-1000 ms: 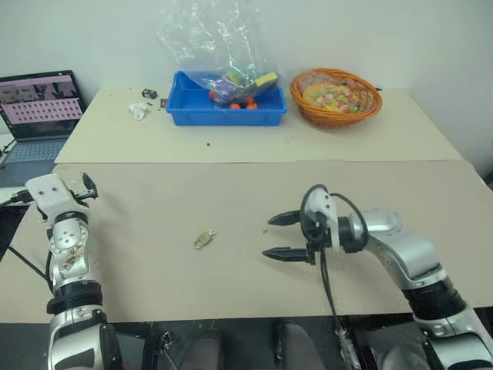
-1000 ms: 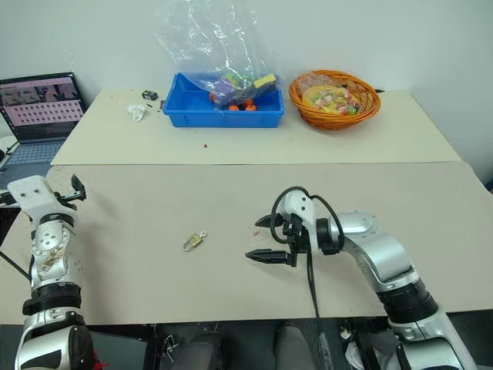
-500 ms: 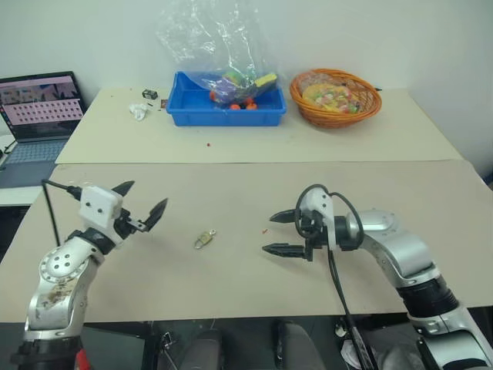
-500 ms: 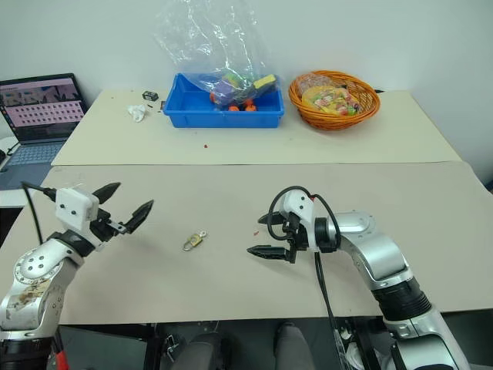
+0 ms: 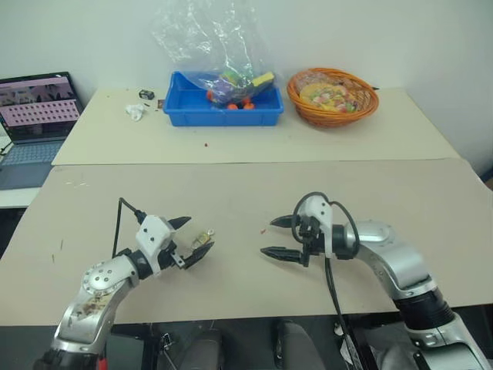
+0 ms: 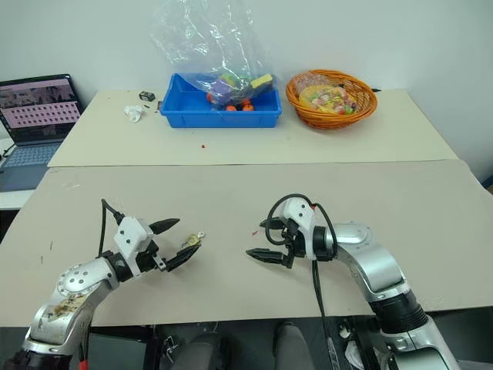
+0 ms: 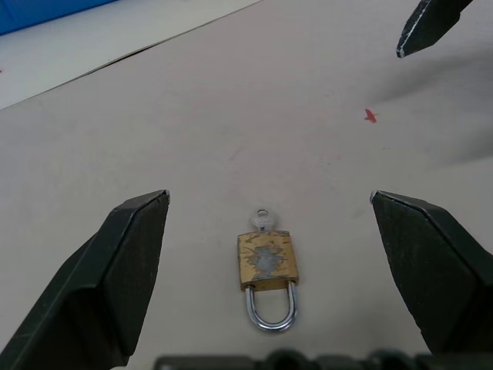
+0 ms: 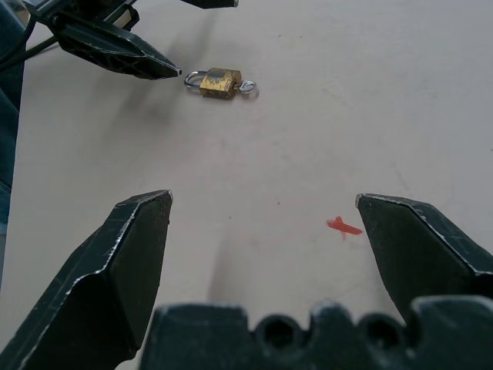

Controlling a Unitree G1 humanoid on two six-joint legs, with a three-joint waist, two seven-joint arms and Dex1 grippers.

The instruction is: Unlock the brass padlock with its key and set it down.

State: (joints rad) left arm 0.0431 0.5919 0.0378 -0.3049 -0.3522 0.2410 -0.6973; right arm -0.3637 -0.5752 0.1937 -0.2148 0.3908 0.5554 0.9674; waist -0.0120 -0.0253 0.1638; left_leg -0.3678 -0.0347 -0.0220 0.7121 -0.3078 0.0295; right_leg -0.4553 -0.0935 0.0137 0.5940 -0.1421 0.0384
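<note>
Left gripper point(image 7: 266, 223), two black fingers point(image 7: 108, 270) spread wide and holding nothing, straddles one brass padlock point(image 7: 266, 262) lying flat on the tan table point(image 5: 254, 193); its silver shackle points toward the wrist, and one small key point(image 7: 262, 220) juts from the far end of the body (fine detail of the key cannot be made out). Right gripper point(image 5: 277, 237), two fingers likewise parted and empty, points leftward at the padlock from well apart, one red crumb point(image 8: 343, 227) between its tips. Both forearms lie low over the near table edge, converging. Beyond: one blue bin point(image 5: 223, 112), one orange basket point(image 5: 333, 96), one laptop point(image 5: 35, 116)
</note>
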